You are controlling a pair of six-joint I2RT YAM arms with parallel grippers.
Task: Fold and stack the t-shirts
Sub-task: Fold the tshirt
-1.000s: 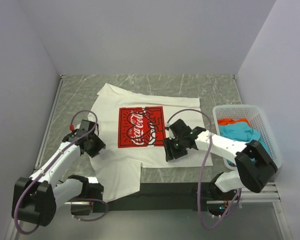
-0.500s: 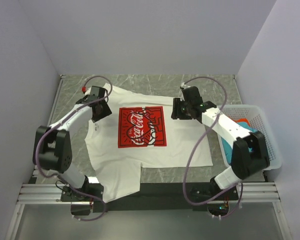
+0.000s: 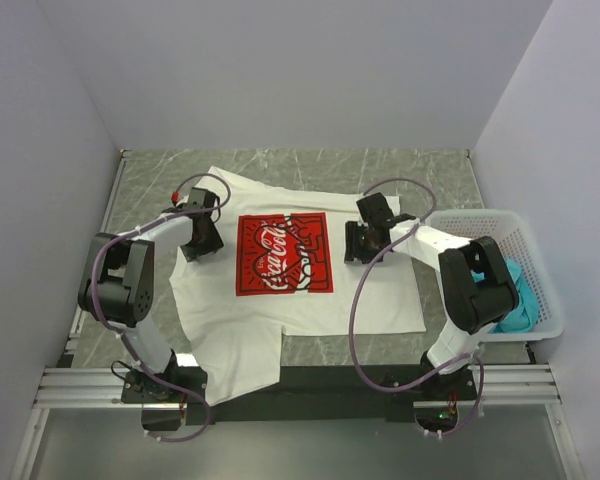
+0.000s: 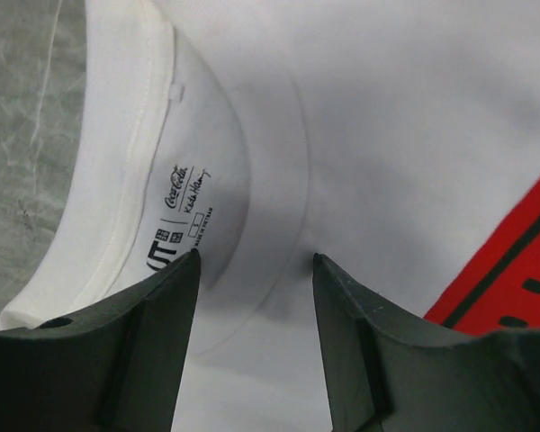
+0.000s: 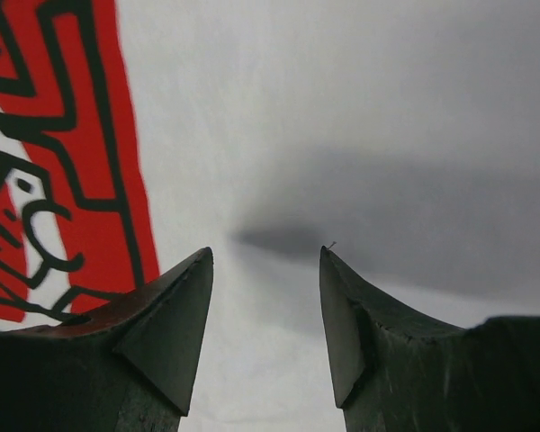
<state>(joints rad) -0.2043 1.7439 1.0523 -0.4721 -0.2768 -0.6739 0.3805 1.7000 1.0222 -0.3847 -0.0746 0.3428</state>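
Over the last second both hands have swung from the near side of the red Coca-Cola print point(image 3: 283, 253) to flank its far half; the white t-shirt point(image 3: 310, 305), spread flat on the table point(image 3: 440, 180), has not shifted, so I judge no fold begun. The left hand point(image 4: 255, 261) hovers left of the print at the collar label, the right hand point(image 5: 265, 256) just right of it; both gape partway, holding nothing. Counted: 2 hands, 1 white t-shirt, 1 basket point(image 3: 480, 213) well right of the print, 1 teal t-shirt point(image 3: 518, 300) inside.
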